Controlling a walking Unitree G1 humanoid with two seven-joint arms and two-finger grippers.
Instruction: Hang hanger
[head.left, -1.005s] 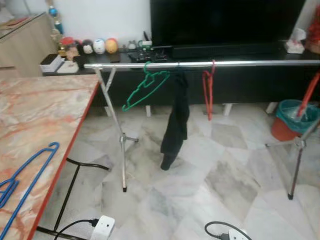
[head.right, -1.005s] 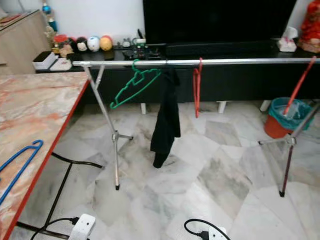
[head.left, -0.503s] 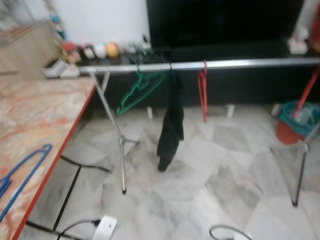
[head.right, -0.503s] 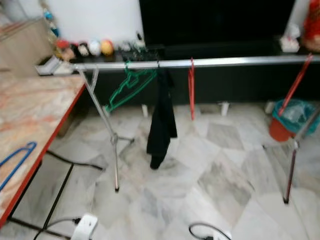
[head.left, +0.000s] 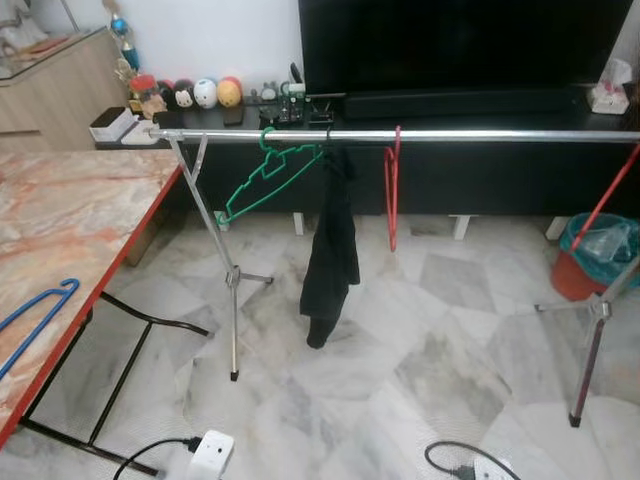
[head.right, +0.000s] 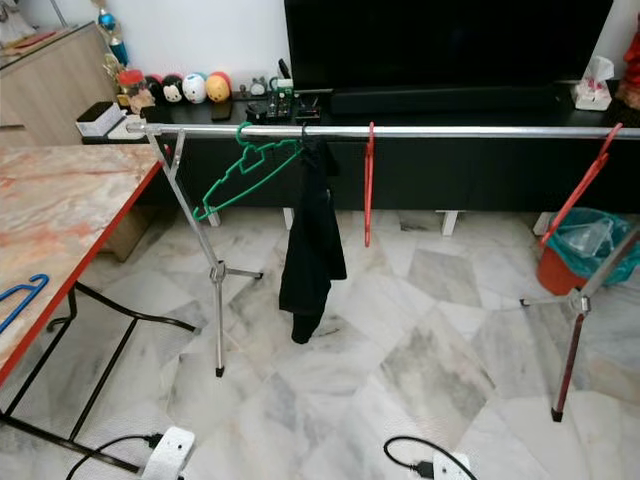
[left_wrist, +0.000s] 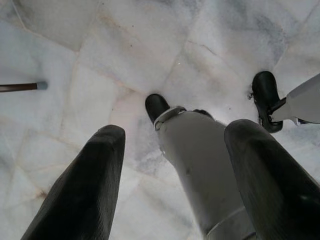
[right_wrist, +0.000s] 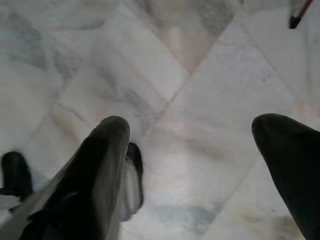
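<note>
The task is judged barely begun: a blue hanger (head.left: 40, 312) is seen lying at the table's (head.left: 70, 220) near edge, ungrasped. Left end effector (left_wrist: 172, 175) and right end effector (right_wrist: 200, 170) hang spread, empty. The rail (head.left: 450, 135) carries several hangers.

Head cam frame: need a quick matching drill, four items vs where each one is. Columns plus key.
Items:
1. green hanger
2. blue hanger
3. black garment
4. red hanger

Places:
A. lying on the marble table
B. on the rail, to the garment's right
C. on the rail, nearest its left end
D. draped over the rail, between two hangers

Pairs: 1-C, 2-A, 3-D, 4-B
</note>
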